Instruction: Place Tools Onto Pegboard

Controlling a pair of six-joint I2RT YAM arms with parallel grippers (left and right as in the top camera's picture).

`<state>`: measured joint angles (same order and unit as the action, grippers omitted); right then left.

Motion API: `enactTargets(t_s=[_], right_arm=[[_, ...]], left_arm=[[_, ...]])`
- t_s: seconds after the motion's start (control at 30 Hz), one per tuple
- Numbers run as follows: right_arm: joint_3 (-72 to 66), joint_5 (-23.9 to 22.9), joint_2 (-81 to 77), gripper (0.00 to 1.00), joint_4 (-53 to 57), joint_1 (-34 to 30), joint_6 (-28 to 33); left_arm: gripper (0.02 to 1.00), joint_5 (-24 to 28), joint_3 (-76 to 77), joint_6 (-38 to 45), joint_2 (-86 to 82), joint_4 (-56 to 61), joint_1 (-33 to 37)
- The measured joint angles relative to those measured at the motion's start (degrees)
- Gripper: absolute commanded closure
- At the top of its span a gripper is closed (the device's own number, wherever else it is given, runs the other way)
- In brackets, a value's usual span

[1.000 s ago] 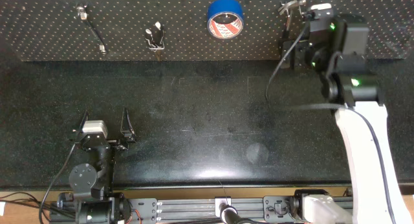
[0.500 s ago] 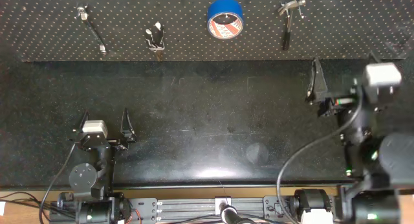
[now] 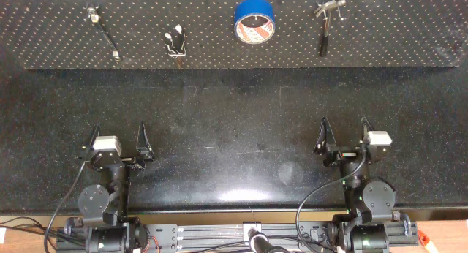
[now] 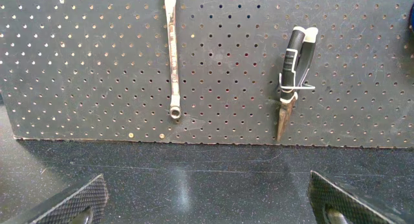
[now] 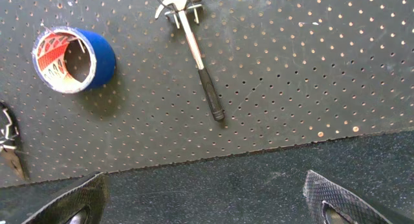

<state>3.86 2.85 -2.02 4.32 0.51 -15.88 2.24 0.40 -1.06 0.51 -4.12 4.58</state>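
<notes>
Four tools hang on the black pegboard (image 3: 409,34) at the back: a wrench (image 3: 104,34) (image 4: 172,52), pliers (image 3: 175,42) (image 4: 291,75), a roll of blue tape (image 3: 254,21) (image 5: 74,59) and a small hammer (image 3: 327,25) (image 5: 194,46). My left gripper (image 3: 118,142) (image 4: 207,204) is held well above the table near its base, open, with nothing between its fingers. My right gripper (image 3: 344,136) (image 5: 207,201) sits likewise near its own base, open and holding nothing, well back from the board.
The black table (image 3: 234,129) stretches between the pegboard and the arm bases. The pliers' jaws (image 5: 10,146) show at the edge of the right wrist view.
The right arm has pulled back from the hammer on the pegboard, swung down the view and settled near its base with its gripper open. The hammer stays hung. The left arm has not moved.
</notes>
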Motion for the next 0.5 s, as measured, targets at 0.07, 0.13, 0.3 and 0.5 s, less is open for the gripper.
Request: enactTargets(t_s=[0.07,0.13,0.3,0.5], right_arm=[[-1.79,-0.02,1.25,0.016,-0.02,0.0,2.03],[-2.89,-0.02,1.25,0.018,0.0,0.0,2.78],[-3.13,0.0,1.29,0.018,-0.09,0.0,8.55],[-3.13,0.0,1.29,0.018,-0.09,0.0,12.22]], left_arm=[[0.02,0.0,0.0,0.0,0.0,0.0,0.0],[0.023,0.0,0.0,0.0,0.0,0.0,0.0],[0.023,0.0,0.0,0.0,0.0,0.0,0.0],[0.023,0.0,0.0,0.0,0.0,0.0,0.0]])
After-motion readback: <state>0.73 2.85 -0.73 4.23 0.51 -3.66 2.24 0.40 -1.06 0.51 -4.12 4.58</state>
